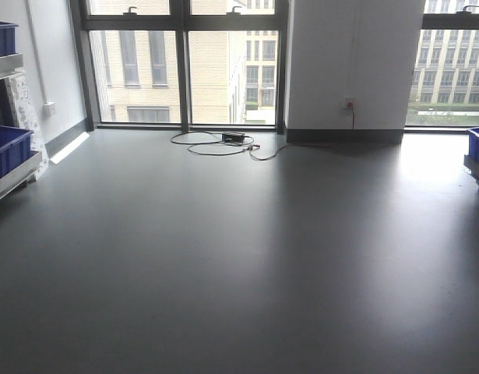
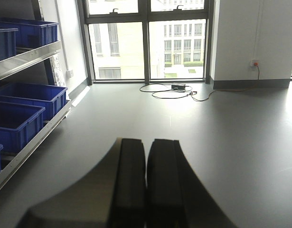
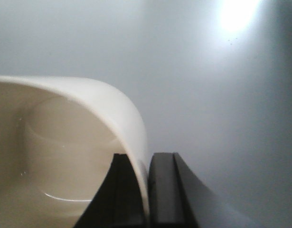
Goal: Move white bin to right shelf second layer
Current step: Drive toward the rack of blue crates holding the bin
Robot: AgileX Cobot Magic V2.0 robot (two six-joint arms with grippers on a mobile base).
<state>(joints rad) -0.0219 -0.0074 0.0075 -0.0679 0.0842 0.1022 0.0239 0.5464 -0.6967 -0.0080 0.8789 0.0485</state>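
Clamping right gripper (image 3: 148,190) across near wall of white bin (image 3: 65,142), hanging over grey floor (image 3: 207,95); holding left gripper (image 2: 146,185) closed, empty. Risking glossy one-sided pinch slipping, bin tipping while travelling right.

Your L gripper (image 2: 146,145): jaws pressed together, nothing between them, pointing fwd and roughly level. Your R gripper (image 3: 146,159): jaws pinched on the white bin (image 3: 65,142) wall at its rim, one jaw inside the bin, the other outside.
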